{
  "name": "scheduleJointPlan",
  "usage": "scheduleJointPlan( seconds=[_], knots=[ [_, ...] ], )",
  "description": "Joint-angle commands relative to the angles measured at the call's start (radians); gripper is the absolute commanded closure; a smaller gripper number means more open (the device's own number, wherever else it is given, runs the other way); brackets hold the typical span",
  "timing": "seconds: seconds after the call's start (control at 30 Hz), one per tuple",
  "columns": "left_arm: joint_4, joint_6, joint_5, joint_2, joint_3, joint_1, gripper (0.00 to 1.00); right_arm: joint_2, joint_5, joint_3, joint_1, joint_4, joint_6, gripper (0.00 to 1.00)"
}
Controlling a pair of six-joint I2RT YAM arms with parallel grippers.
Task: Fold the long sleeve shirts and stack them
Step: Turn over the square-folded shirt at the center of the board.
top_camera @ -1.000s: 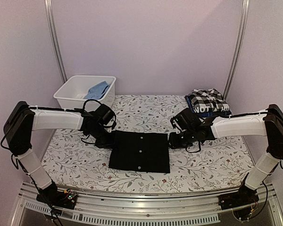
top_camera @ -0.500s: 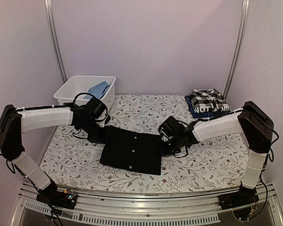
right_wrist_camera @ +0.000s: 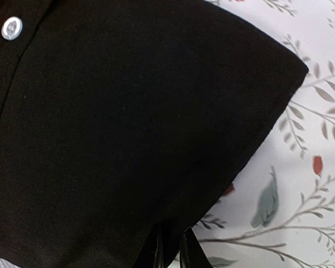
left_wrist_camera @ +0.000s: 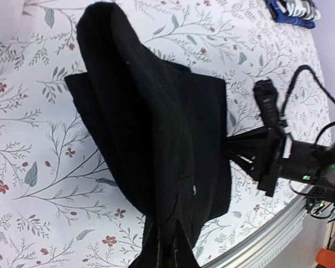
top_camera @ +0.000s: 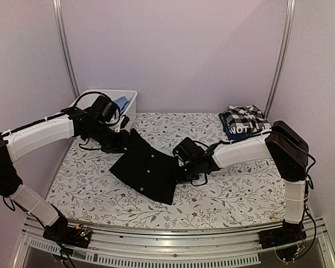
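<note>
The plain black long sleeve shirt (top_camera: 148,170), folded into a rectangle with small white buttons, hangs tilted over the middle of the table. Its left end is raised and its right end is low. My left gripper (top_camera: 123,142) is shut on the left edge, and the cloth (left_wrist_camera: 156,123) bunches up from between its jaws (left_wrist_camera: 167,237). My right gripper (top_camera: 178,170) pinches the right edge, with black cloth (right_wrist_camera: 128,111) between its nearly closed jaws (right_wrist_camera: 172,240). The checked shirt (top_camera: 247,117) lies folded on the dark lettered shirt (top_camera: 243,132) at the back right.
A white bin (top_camera: 85,110) holding a blue cloth (top_camera: 120,103) stands at the back left, close behind my left arm. The floral tablecloth (top_camera: 240,184) covers the table. A metal rail (top_camera: 156,254) runs along the near edge.
The left gripper has risen and the right one has moved left, and they have carried the black shirt with them. Its left end has risen and the shirt has turned. The right gripper's jaws have closed on the right edge.
</note>
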Motion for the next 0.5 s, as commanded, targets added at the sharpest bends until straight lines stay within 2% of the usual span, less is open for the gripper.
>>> scheduleJointPlan(
  seconds=[0.0, 0.23, 0.47],
  knots=[
    [0.025, -0.010, 0.058, -0.047, 0.090, 0.012, 1.00, 0.128, -0.058, 0.058, 0.022, 0.024, 0.023, 0.90],
    [0.060, -0.038, 0.122, 0.003, 0.177, 0.013, 1.00, 0.290, -0.173, 0.245, 0.022, 0.142, 0.068, 0.89],
    [0.103, -0.073, 0.164, -0.014, 0.179, 0.011, 1.00, 0.455, -0.233, 0.470, 0.010, 0.166, 0.079, 0.85]
  ],
)
